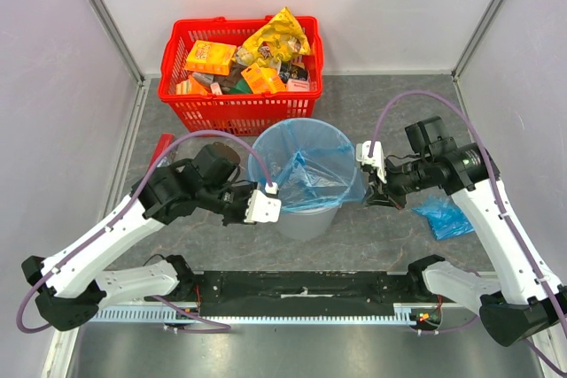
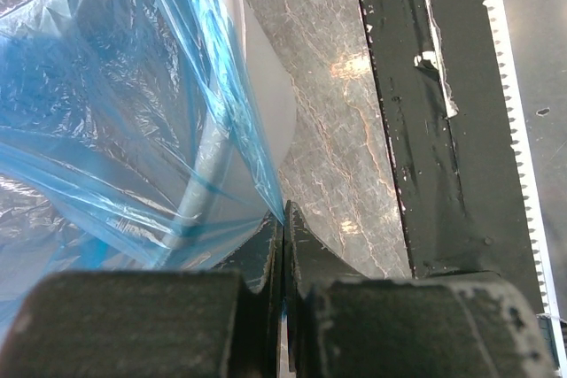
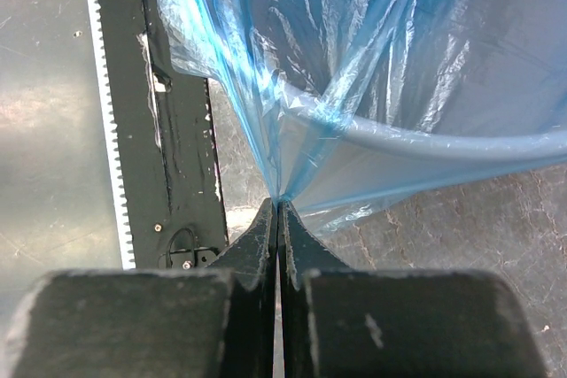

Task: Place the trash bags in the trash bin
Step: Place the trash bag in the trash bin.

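My left hand [image 2: 283, 219] and right hand [image 3: 279, 210] are each pinching the trash bag [image 1: 310, 161], which is lining the trash bin [image 1: 306, 220] at frame centre. Pulling unevenly could tear the film or tip the bin.

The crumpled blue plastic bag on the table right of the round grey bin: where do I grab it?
That blue plastic bag lies flattened, so probably come from above with the right gripper and pinch a raised wrinkle near its middle; flat edges offer little.
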